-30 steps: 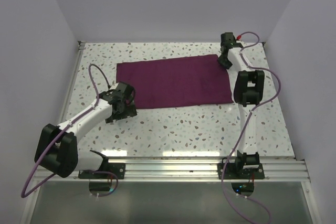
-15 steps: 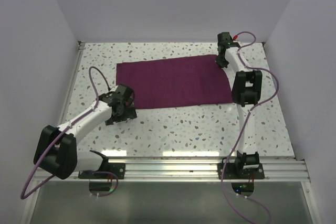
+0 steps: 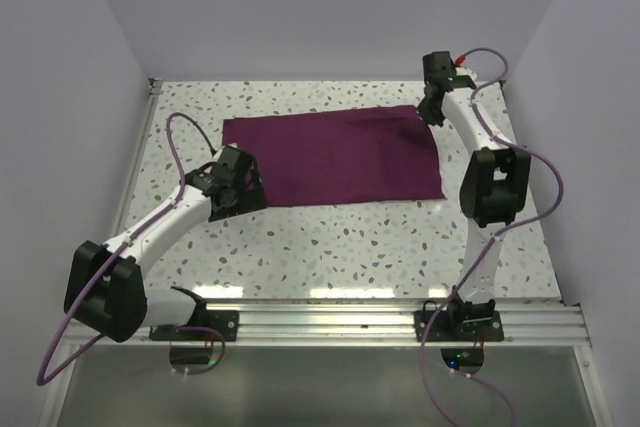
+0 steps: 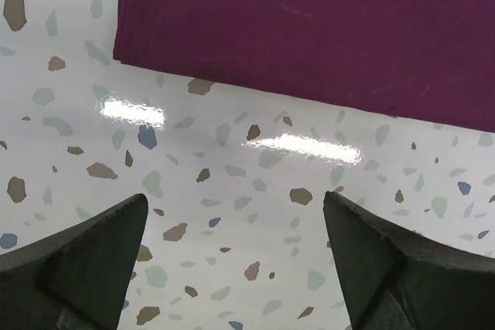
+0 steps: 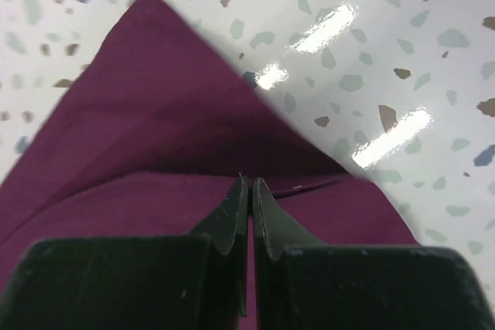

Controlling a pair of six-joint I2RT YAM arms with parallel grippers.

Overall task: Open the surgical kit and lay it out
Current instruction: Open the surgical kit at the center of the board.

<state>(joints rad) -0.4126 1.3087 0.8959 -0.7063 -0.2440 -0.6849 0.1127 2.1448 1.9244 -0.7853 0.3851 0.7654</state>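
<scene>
The surgical kit shows as a dark magenta cloth wrap [image 3: 330, 157], folded flat into a rectangle on the speckled table. My right gripper [image 3: 432, 113] is at its far right corner, shut on the cloth. In the right wrist view the fingertips [image 5: 249, 183] pinch a raised fold of the wrap [image 5: 155, 113], with a sliver of cloth between them. My left gripper [image 3: 250, 187] hovers at the wrap's near left corner. It stands wide open [image 4: 234, 222] over bare table, just short of the cloth edge [image 4: 309, 21]. Whatever is inside the wrap is hidden.
White walls close in the table [image 3: 350, 237] on the left, back and right. A metal rail [image 3: 350, 319] with both arm bases runs along the near edge. Purple cables [image 3: 180, 147] loop above each arm.
The right gripper has shut on the cloth's far right corner, and its elbow has swung out to the right. The left gripper has moved a little farther in, toward the near left corner.
</scene>
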